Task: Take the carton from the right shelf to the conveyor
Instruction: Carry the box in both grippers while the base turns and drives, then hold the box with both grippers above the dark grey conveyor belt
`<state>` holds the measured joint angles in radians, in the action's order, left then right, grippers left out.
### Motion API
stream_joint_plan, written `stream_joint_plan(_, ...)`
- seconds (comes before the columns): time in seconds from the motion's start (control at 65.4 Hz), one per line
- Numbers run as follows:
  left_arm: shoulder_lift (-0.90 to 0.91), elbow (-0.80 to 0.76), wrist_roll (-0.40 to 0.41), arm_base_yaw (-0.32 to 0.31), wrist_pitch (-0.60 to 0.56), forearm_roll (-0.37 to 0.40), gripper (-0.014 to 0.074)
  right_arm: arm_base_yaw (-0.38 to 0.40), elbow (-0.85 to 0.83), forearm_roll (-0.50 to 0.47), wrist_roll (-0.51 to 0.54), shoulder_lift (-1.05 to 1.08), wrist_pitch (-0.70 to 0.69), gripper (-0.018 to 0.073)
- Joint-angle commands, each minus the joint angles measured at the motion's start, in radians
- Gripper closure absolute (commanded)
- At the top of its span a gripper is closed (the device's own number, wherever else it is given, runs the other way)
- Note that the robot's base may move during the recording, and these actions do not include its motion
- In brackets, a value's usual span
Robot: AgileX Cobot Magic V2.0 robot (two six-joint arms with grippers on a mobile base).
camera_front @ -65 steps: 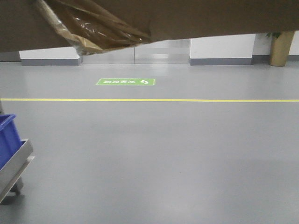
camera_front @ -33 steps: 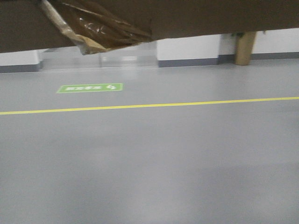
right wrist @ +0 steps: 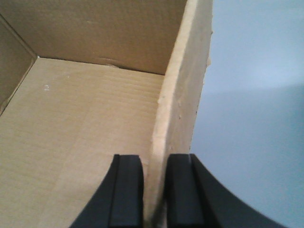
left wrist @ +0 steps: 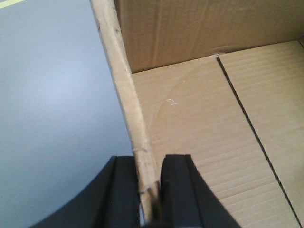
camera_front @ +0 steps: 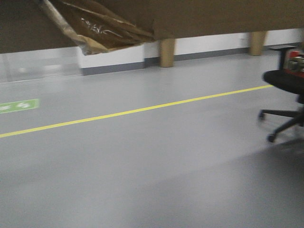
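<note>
The carton (left wrist: 190,118) is held up above the floor (camera_front: 142,180) — its left wall pinched in the left gripper (left wrist: 151,190) jaws, its right wall in the right gripper (right wrist: 154,190) jaws. Loose tape (camera_front: 99,28) dangles below them; a chair (camera_front: 285,80) stands well off rightward.

Carton (camera_front: 213,16): plain brown, ribbed corrugation inside. Tape (camera_front: 102,28): yellowish, glossy clear. Floor (camera_front: 142,180): light grey; yellow line (camera_front: 133,111) across. Green sign (camera_front: 18,105) at 9 o'clock. Black chair (camera_front: 285,80) at 3 o'clock.
</note>
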<state>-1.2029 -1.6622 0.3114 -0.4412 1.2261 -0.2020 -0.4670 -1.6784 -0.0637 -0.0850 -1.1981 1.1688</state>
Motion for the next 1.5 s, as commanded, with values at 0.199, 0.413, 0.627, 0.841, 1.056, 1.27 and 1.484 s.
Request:
stream_joint_plan(0.199, 0.009, -0.002, -0.013, -0.001, -0.005, -0.149, 0.0605, 0.004, -0.007, 0.025, 0.023, 0.021, -0.047, 0.0629)
stream_joint_plan(0.413, 0.009, -0.002, -0.013, -0.001, -0.005, -0.24, 0.0605, 0.004, -0.007, 0.025, 0.023, 0.021, -0.049, 0.0629)
stream_joint_plan(0.627, 0.009, -0.002, -0.013, -0.001, -0.005, -0.313, 0.0605, 0.004, -0.007, 0.025, 0.023, 0.021, -0.049, 0.0629)
stream_joint_plan(0.841, 0.009, -0.002, -0.013, -0.001, -0.005, -0.328, 0.0605, 0.004, -0.007, 0.023, 0.023, 0.021, -0.048, 0.0629)
stream_joint_plan(1.056, 0.009, -0.002, -0.013, -0.001, -0.005, -0.328, 0.0605, 0.004, -0.007, 0.023, 0.023, 0.021, -0.048, 0.0629)
stream_joint_plan(1.27, 0.009, -0.002, -0.013, -0.001, -0.005, -0.328, 0.0605, 0.004, -0.007, 0.023, 0.023, 0.021, -0.048, 0.0629)
stream_joint_plan(1.484, 0.009, -0.002, -0.013, -0.001, -0.005, -0.328, 0.0605, 0.004, -0.007, 0.023, 0.023, 0.021, -0.048, 0.0629)
